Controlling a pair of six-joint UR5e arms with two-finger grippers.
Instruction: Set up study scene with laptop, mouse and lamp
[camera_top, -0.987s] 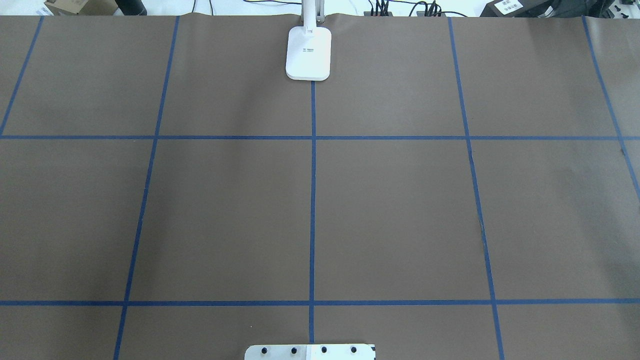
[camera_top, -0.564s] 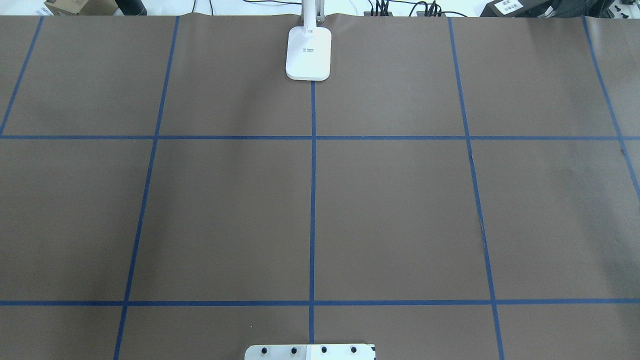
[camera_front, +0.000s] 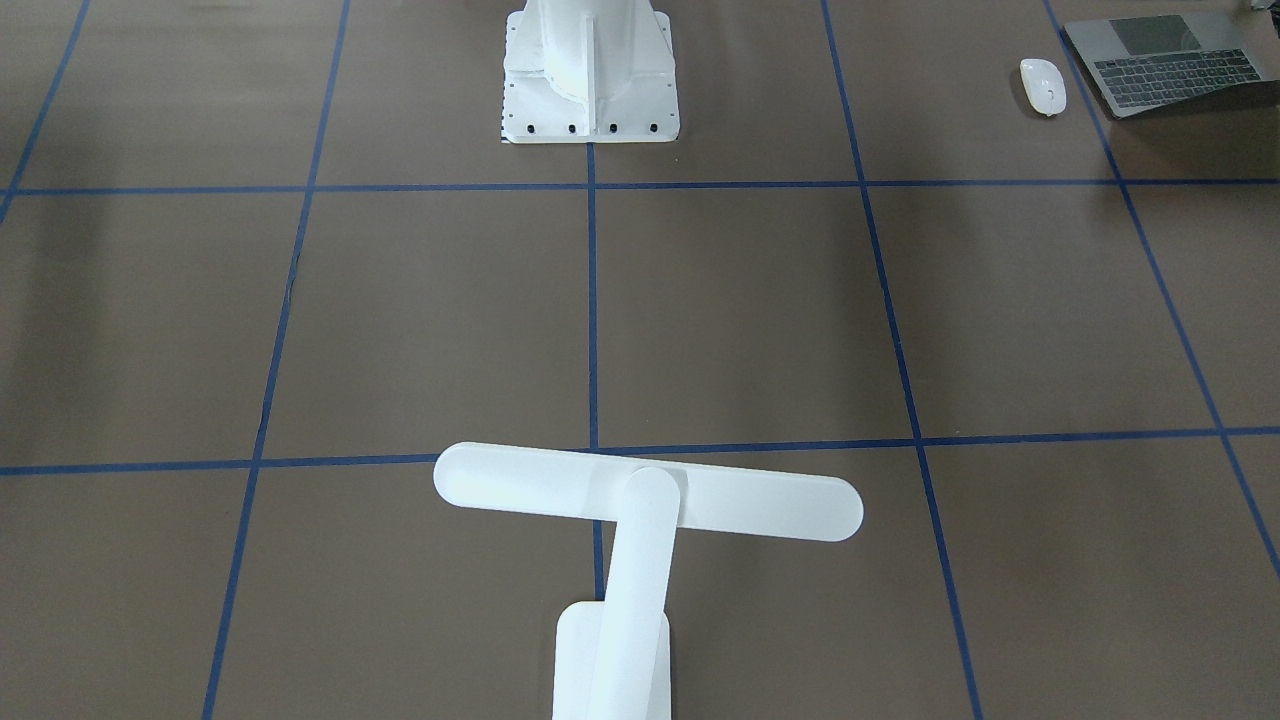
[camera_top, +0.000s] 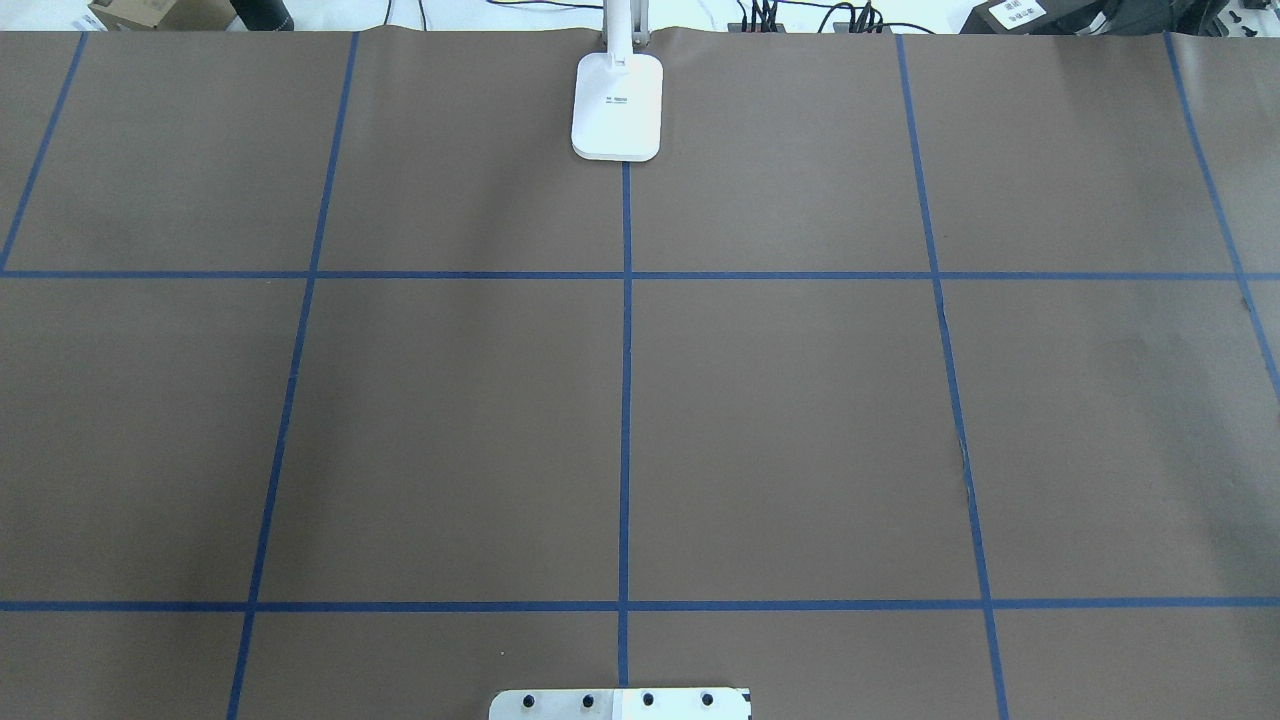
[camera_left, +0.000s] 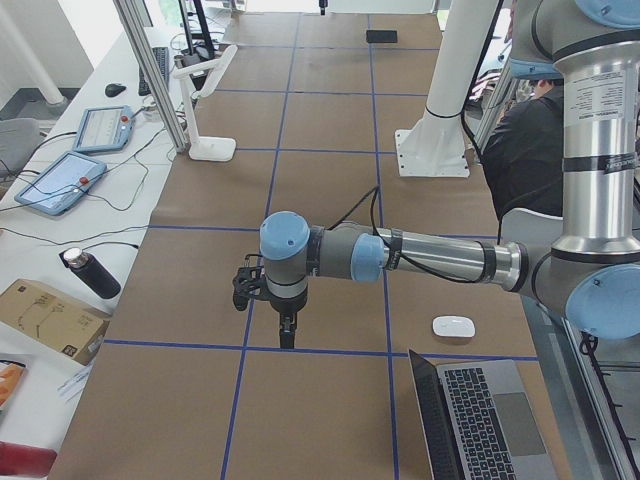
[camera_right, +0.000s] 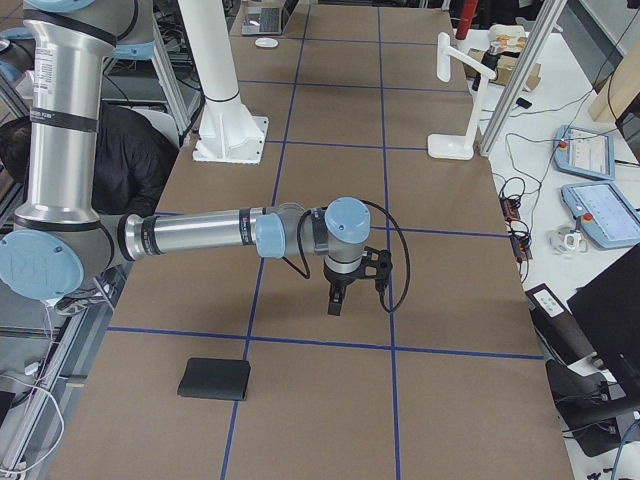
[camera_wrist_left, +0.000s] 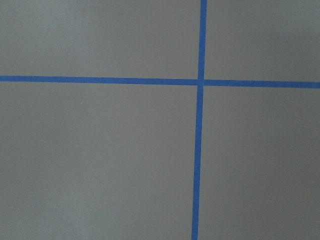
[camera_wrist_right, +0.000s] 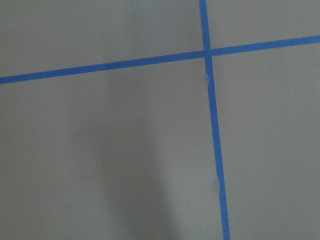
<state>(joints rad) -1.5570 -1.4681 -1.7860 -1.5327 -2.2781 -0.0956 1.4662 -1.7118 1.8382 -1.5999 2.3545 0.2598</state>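
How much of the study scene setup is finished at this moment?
Done: little that shows. The laptop lies open at the corner on the robot's left, the mouse lies beside it, and the lamp stands apart at the far edge. In hand: nothing; the left gripper and right gripper hang over the table, touching none of them. Left: probably bringing all three together.

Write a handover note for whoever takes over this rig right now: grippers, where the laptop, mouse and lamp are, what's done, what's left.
Left gripper and right gripper: both hang over bare table, nothing in them; open or shut cannot be told.
Laptop open at the robot's left end, mouse beside it, not touching.
Lamp upright at the far middle edge.
Nothing grasped yet; arranging all three is left.
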